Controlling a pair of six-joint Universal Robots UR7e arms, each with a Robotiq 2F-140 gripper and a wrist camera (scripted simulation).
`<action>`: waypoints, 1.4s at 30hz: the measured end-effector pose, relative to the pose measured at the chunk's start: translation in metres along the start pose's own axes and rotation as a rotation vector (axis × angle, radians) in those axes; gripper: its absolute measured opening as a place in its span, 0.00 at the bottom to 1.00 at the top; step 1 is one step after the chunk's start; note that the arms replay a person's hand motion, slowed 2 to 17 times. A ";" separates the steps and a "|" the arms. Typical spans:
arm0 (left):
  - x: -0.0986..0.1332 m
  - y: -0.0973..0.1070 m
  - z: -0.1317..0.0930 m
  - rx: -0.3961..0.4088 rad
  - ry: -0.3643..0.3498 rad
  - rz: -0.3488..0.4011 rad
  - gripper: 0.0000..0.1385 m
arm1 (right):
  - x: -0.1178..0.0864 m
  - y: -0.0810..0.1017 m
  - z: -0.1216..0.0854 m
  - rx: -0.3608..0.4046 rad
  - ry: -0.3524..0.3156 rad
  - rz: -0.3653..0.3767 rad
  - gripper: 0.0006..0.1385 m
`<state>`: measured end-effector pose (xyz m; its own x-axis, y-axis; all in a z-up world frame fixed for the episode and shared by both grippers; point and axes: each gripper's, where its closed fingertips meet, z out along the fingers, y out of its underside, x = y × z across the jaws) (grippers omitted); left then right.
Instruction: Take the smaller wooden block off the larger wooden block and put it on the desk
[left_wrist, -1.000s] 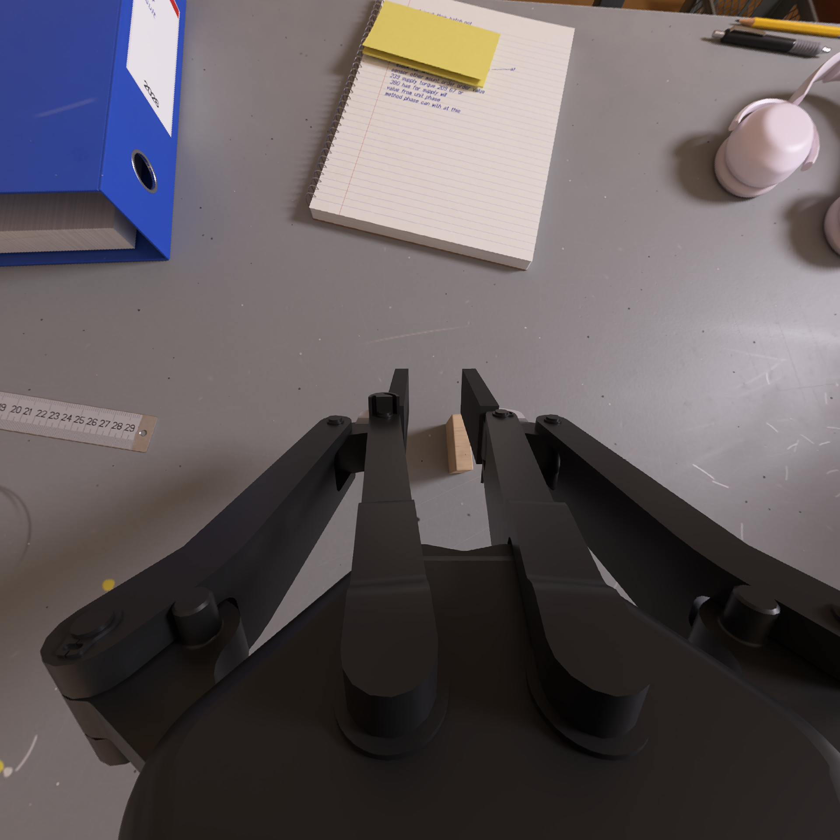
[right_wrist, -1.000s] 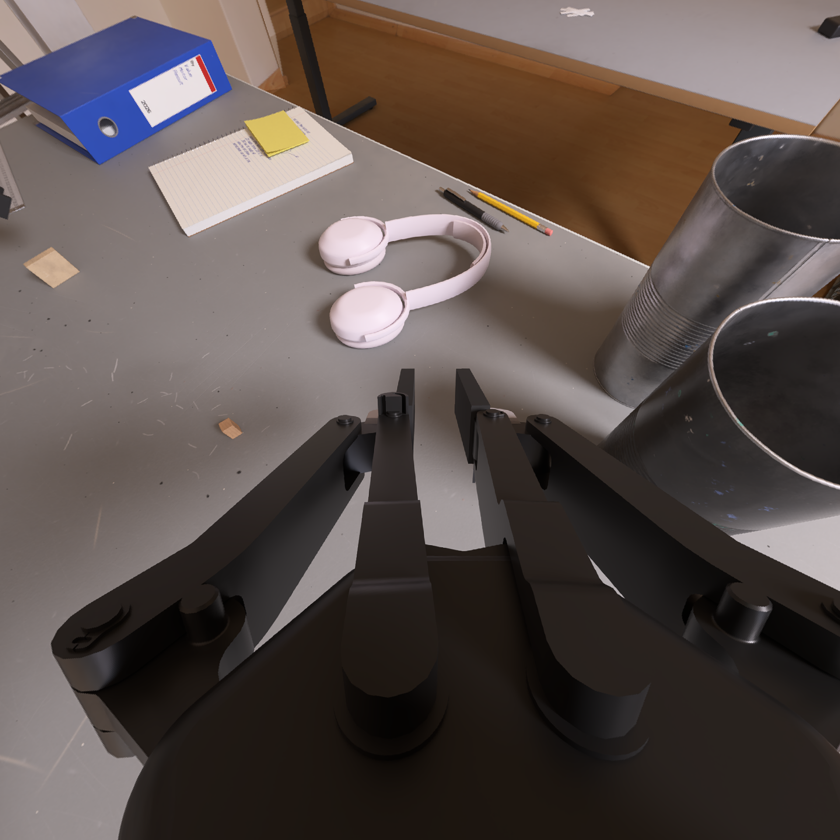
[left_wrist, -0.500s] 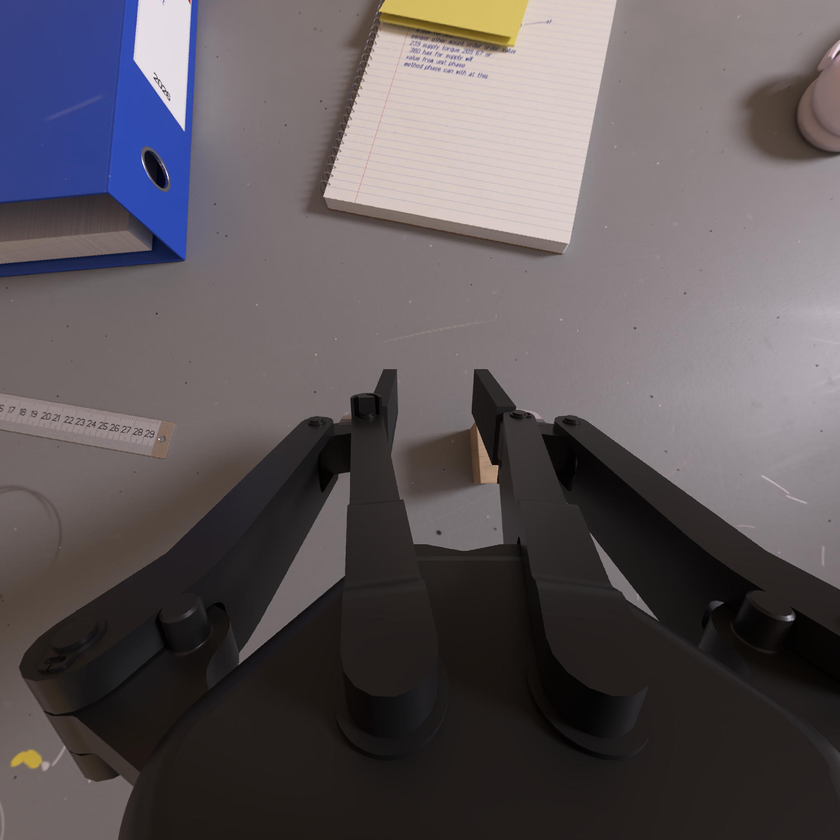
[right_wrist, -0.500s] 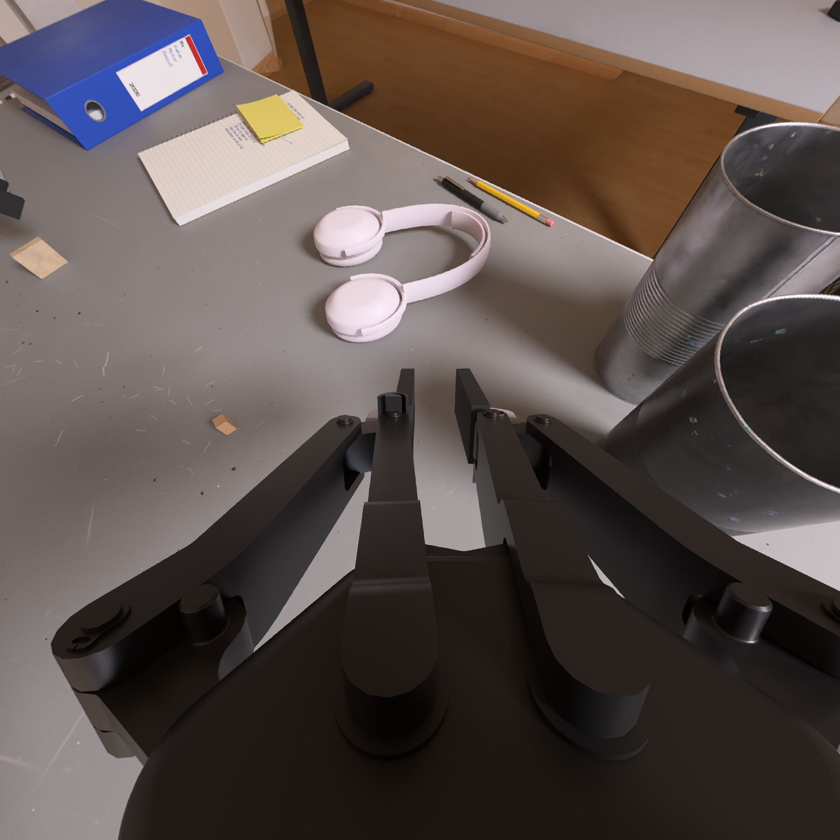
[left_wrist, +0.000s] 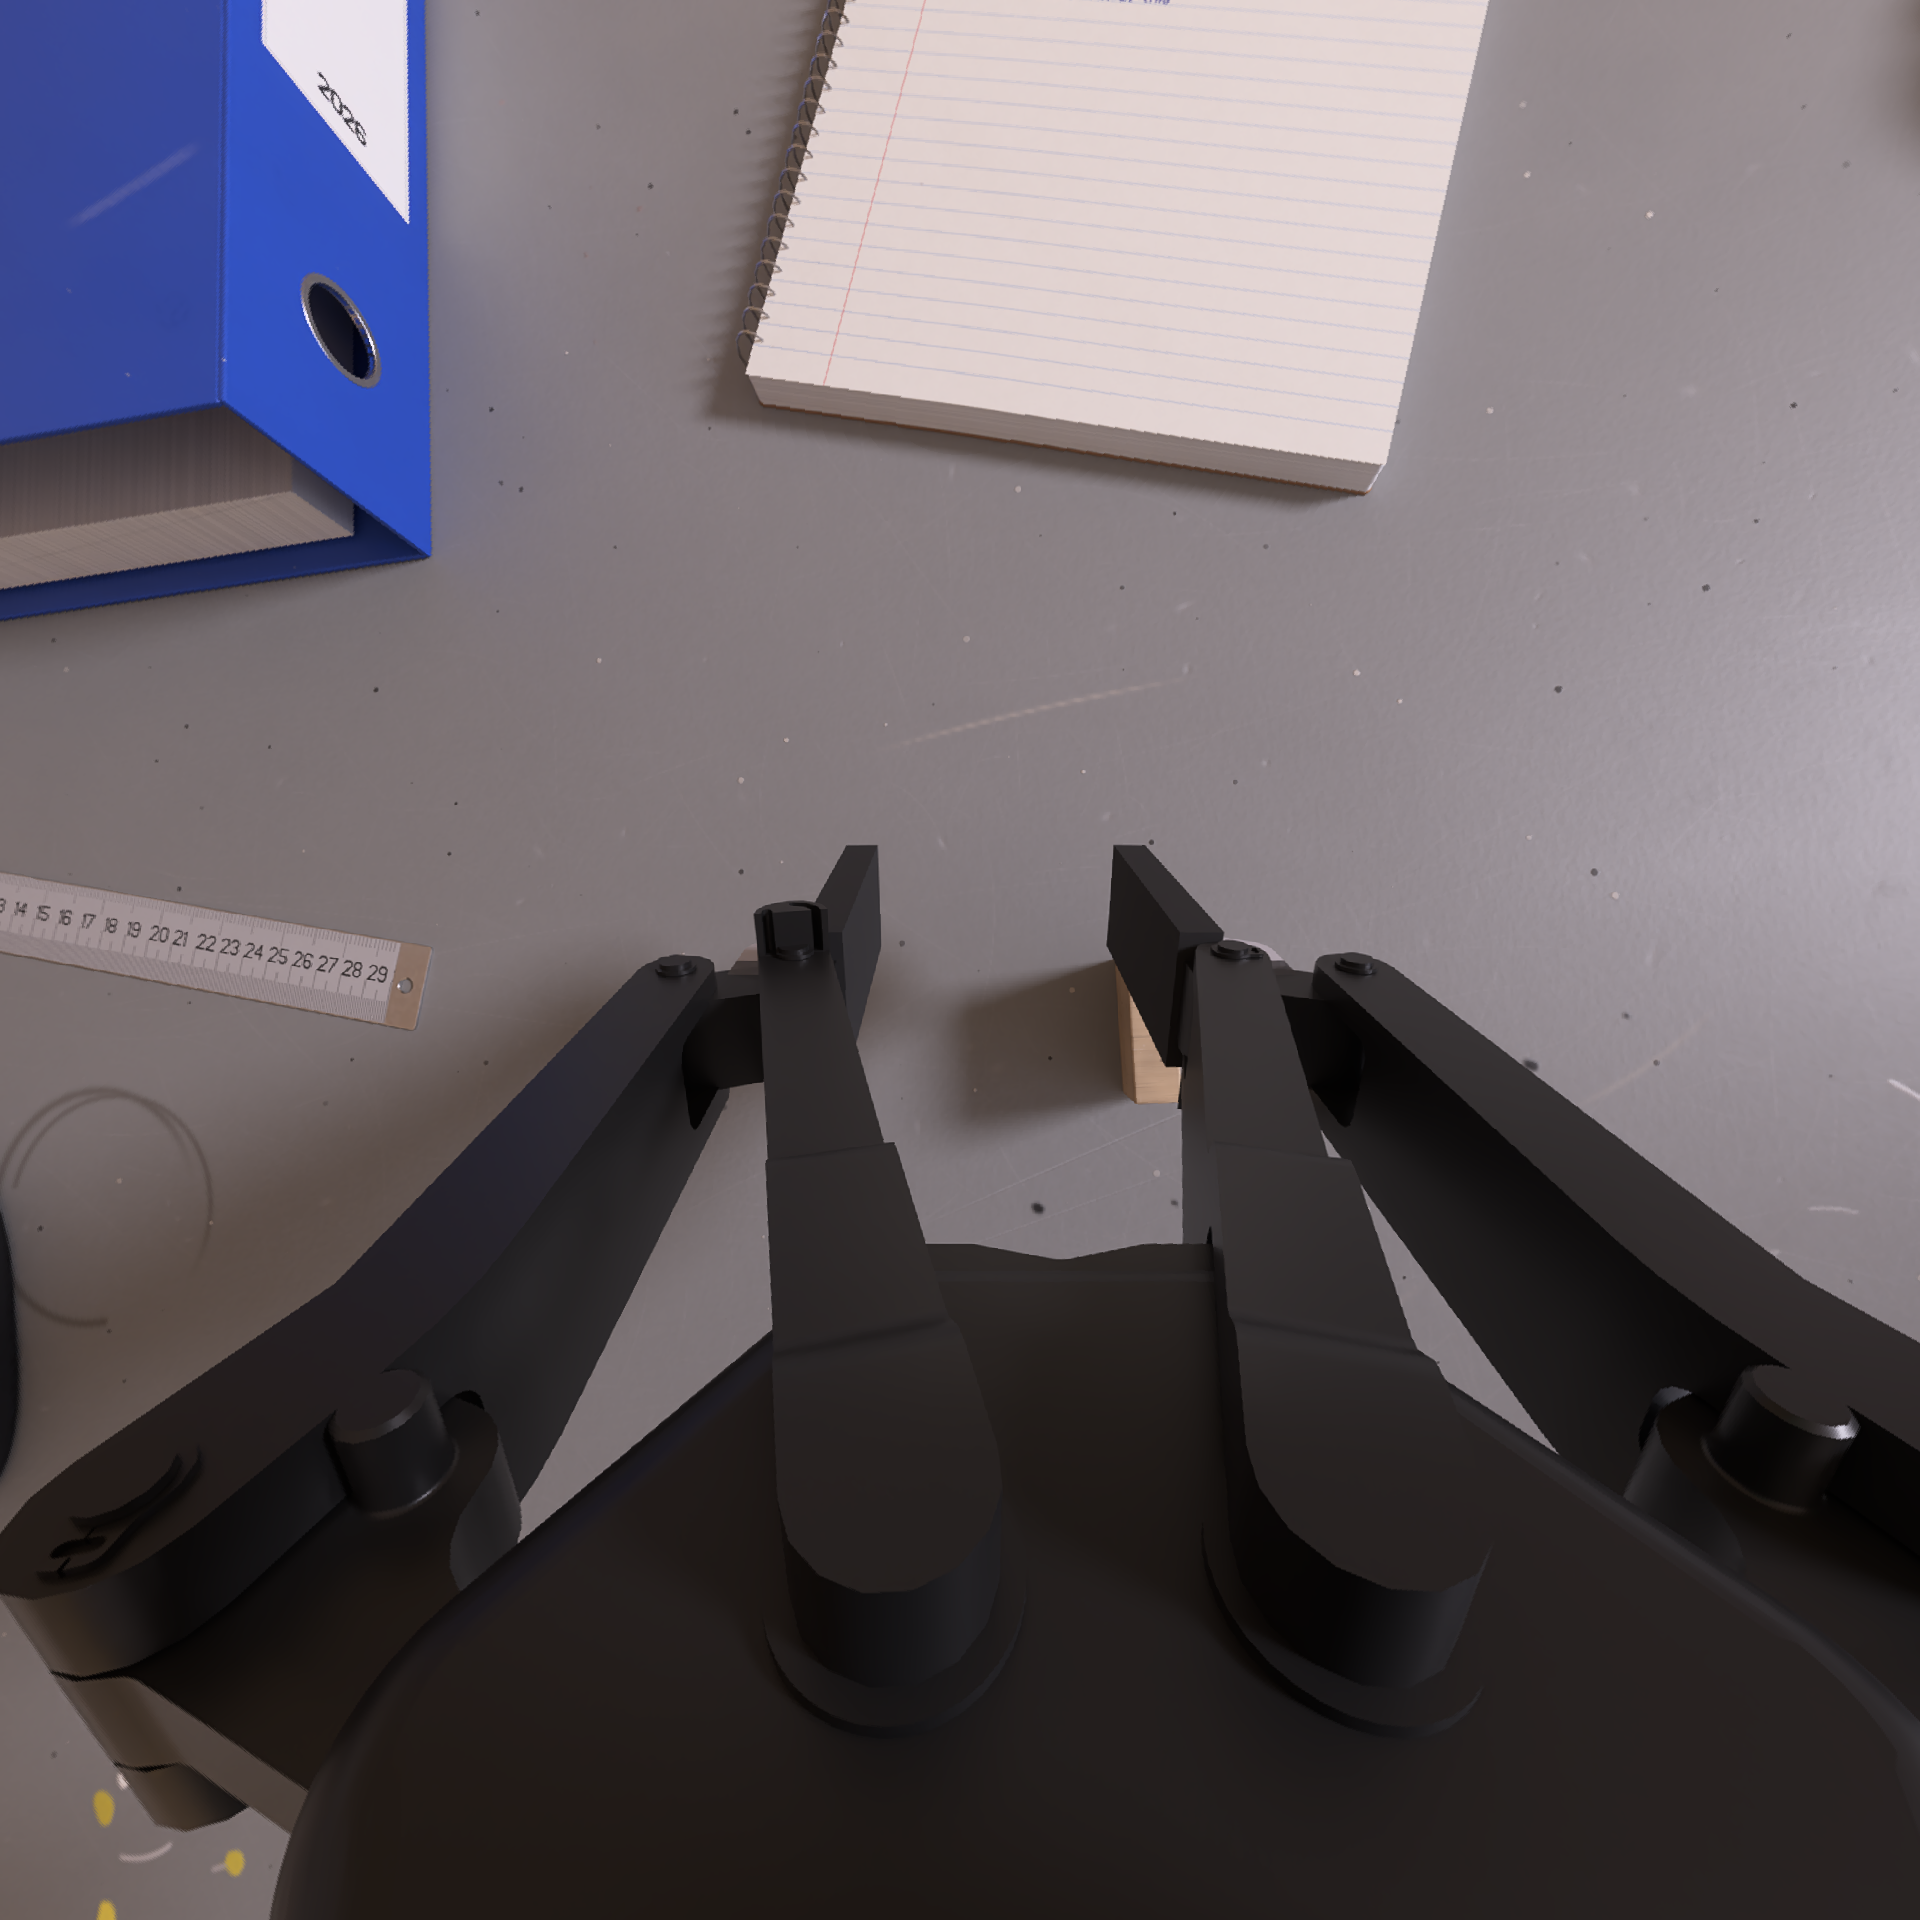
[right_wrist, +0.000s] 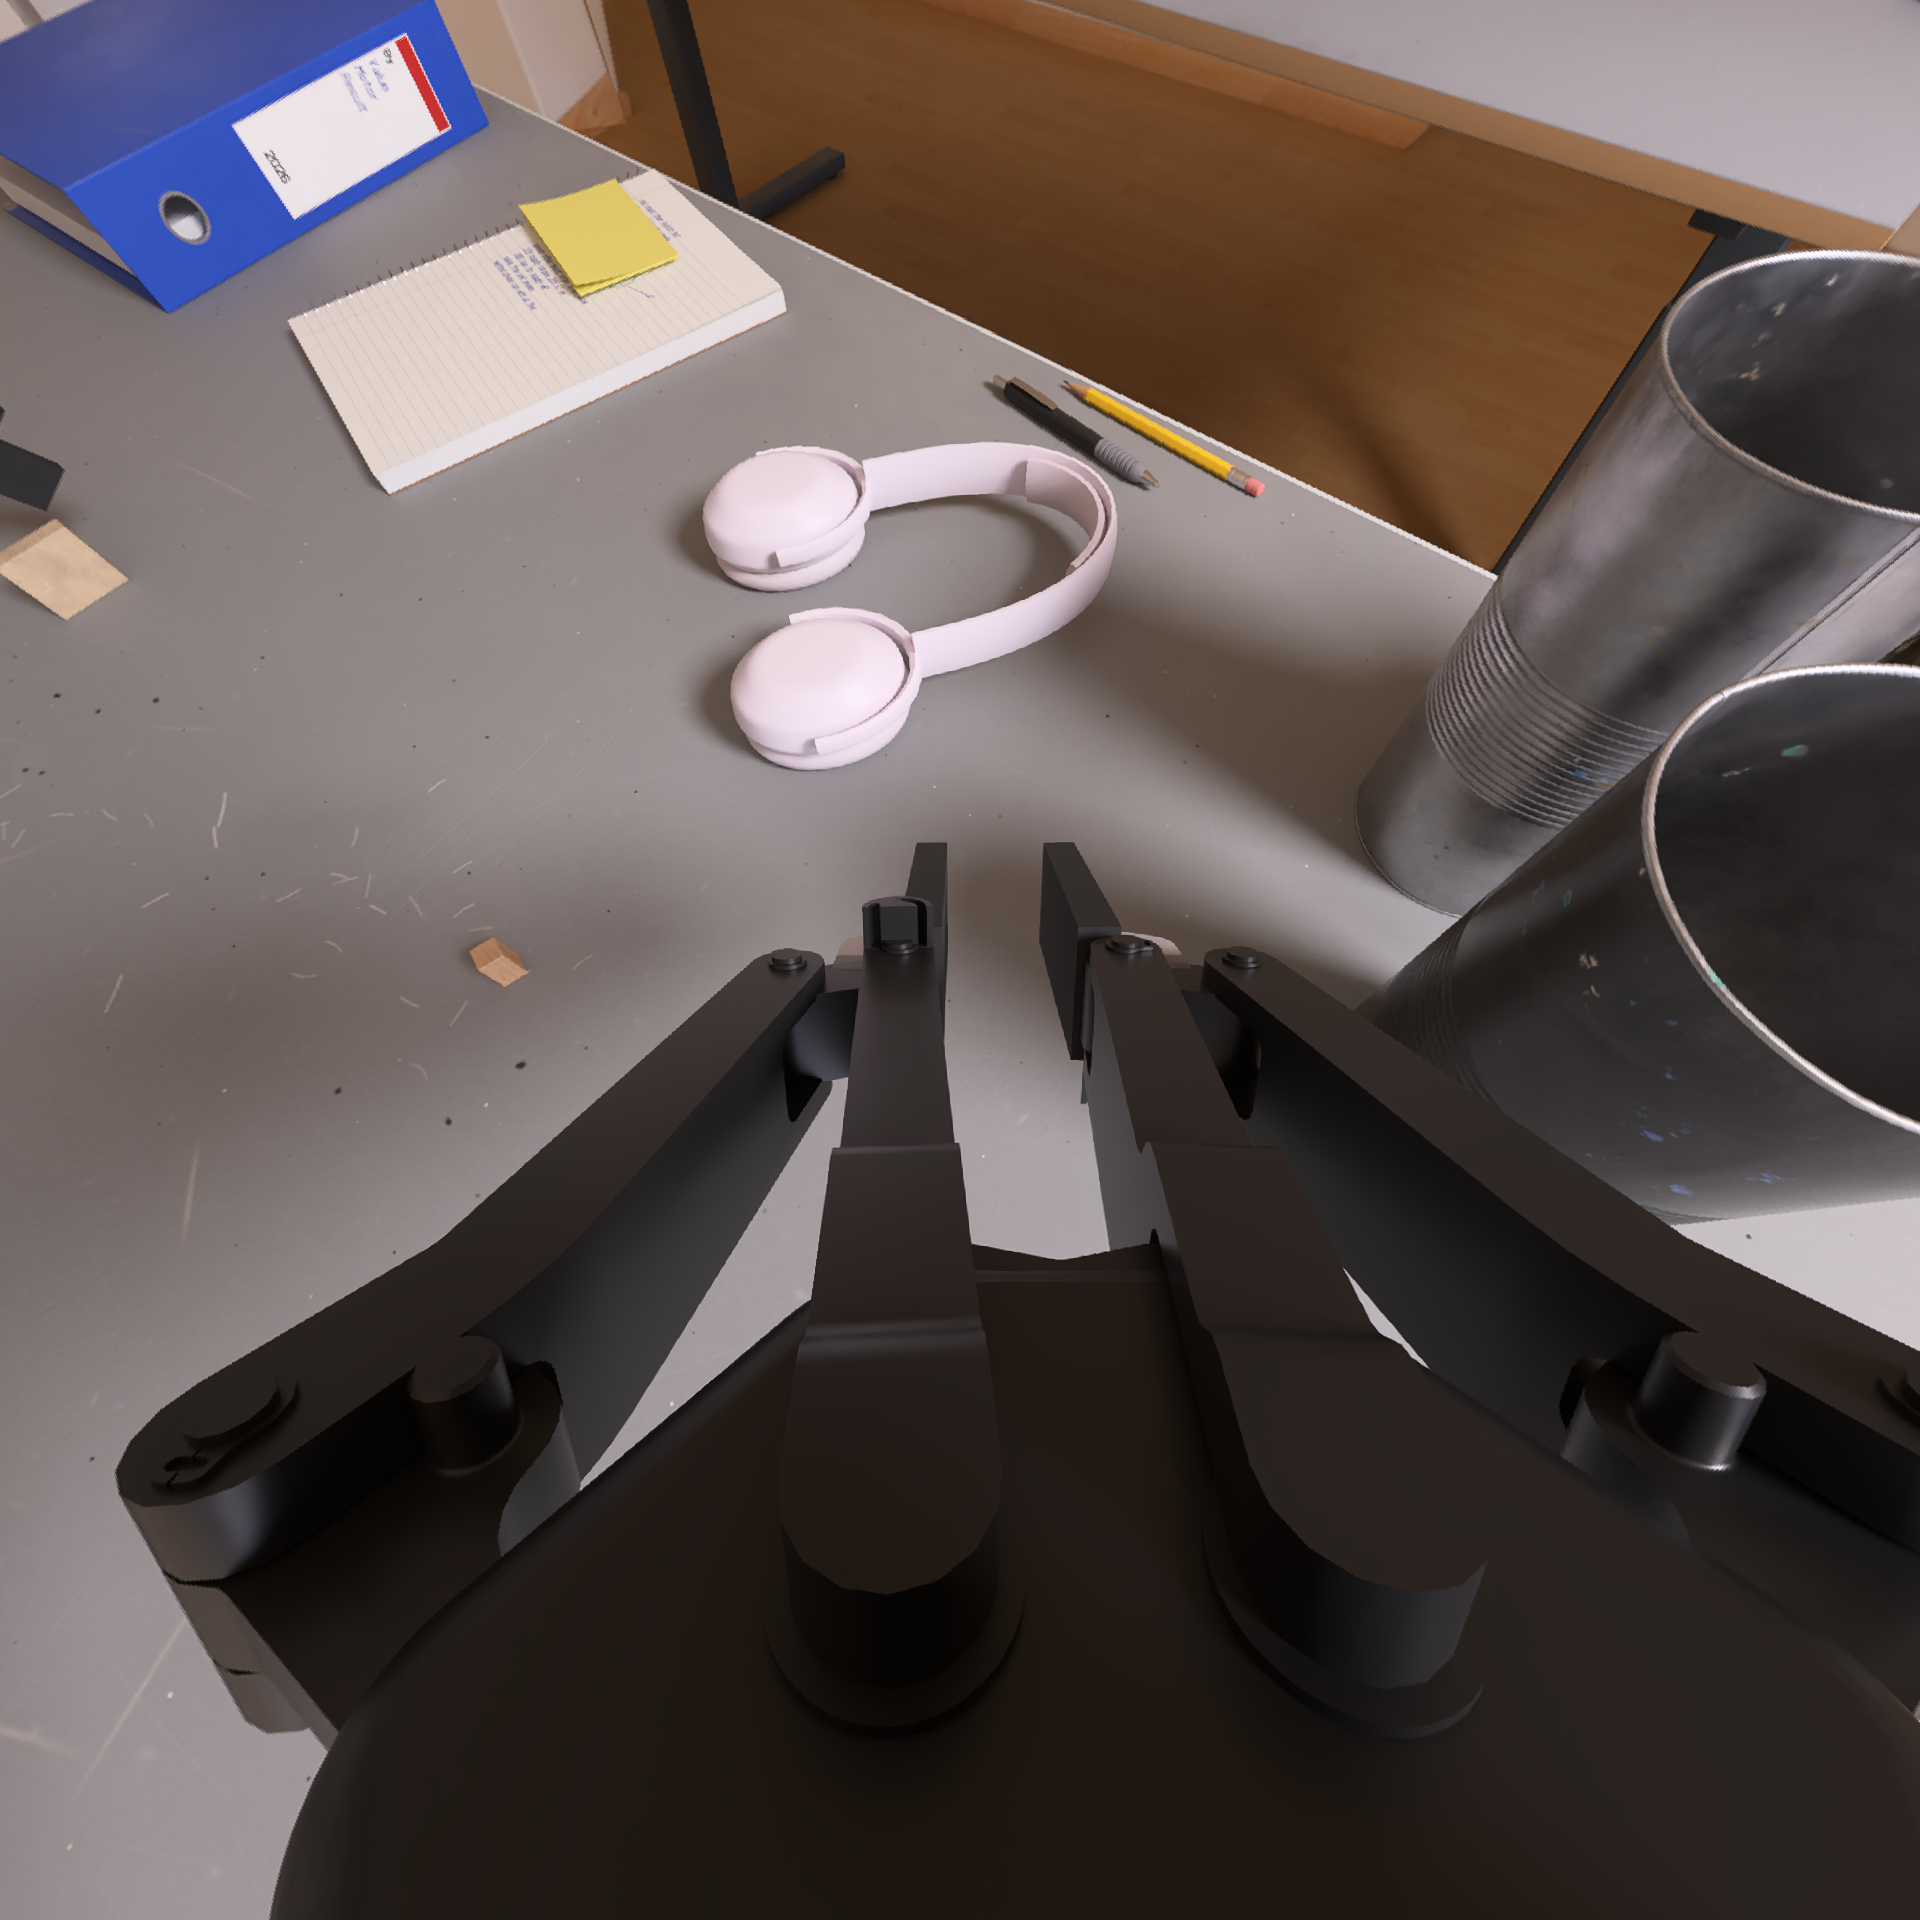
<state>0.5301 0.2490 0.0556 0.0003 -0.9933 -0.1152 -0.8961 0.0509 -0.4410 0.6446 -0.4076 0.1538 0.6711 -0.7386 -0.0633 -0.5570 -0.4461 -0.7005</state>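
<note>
The larger wooden block (right_wrist: 62, 569) lies flat on the grey desk (right_wrist: 416, 727) at the far left of the right wrist view. In the left wrist view the same block (left_wrist: 1141, 1049) shows just beside my right finger, partly hidden by it. The smaller wooden block (right_wrist: 499, 961) lies alone on the desk, well apart from the larger one and left of my right gripper. My left gripper (left_wrist: 992, 894) is open and empty, low over the desk. My right gripper (right_wrist: 992, 894) is empty, its jaws a narrow gap apart.
A blue binder (left_wrist: 208, 260) and a lined notepad (left_wrist: 1091, 229) lie ahead of the left gripper, with a steel ruler (left_wrist: 208, 951) to its left. Pink headphones (right_wrist: 894, 603) lie mid-desk, a pen and a pencil (right_wrist: 1164, 436) by the far edge. Two metal cans (right_wrist: 1714, 582) stand at the right.
My left gripper's jaws have opened wider and it has come closer to the desk. The larger block now sits beside the right finger. The right gripper has shifted only slightly.
</note>
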 end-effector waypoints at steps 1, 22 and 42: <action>0.000 0.000 0.001 -0.003 -0.002 0.001 0.43 | 0.000 0.000 0.000 -0.001 0.000 0.001 0.17; 0.006 -0.001 0.006 -0.045 0.057 -0.032 0.55 | 0.000 0.004 0.007 -0.040 0.003 -0.009 0.17; 0.010 -0.001 0.012 -0.074 0.066 -0.047 0.56 | -0.003 -0.001 0.007 -0.027 0.013 -0.033 0.17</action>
<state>0.5361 0.2408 0.0444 0.0162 -0.9992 -0.0355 -0.9259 -0.0016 -0.3778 0.6466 -0.4011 0.1496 0.6830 -0.7298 -0.0317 -0.5481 -0.4833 -0.6827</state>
